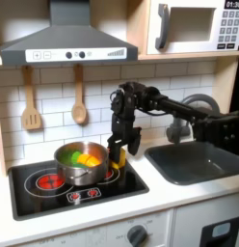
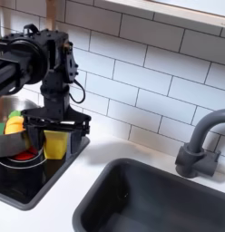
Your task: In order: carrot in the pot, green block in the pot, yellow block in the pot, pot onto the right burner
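Observation:
The steel pot [image 1: 80,164] stands between the burners in the first exterior view, with the green block [image 1: 77,152] and the orange carrot [image 1: 90,156] inside it. Just to the right of the pot's rim my gripper [image 1: 117,157] points down, open around the yellow block [image 1: 117,154]. It hangs low over the right burner [image 1: 119,175]. In the second exterior view the yellow block [image 2: 56,143] sits between the black fingers of the gripper [image 2: 56,150], and the pot [image 2: 7,138] is at the left edge.
A wooden spatula [image 1: 31,102] and spoon [image 1: 80,96] hang on the tiled wall behind the stove. In the first exterior view, a sink [image 1: 194,161] with a grey faucet [image 2: 198,143] lies to the right. A range hood [image 1: 66,39] hangs above.

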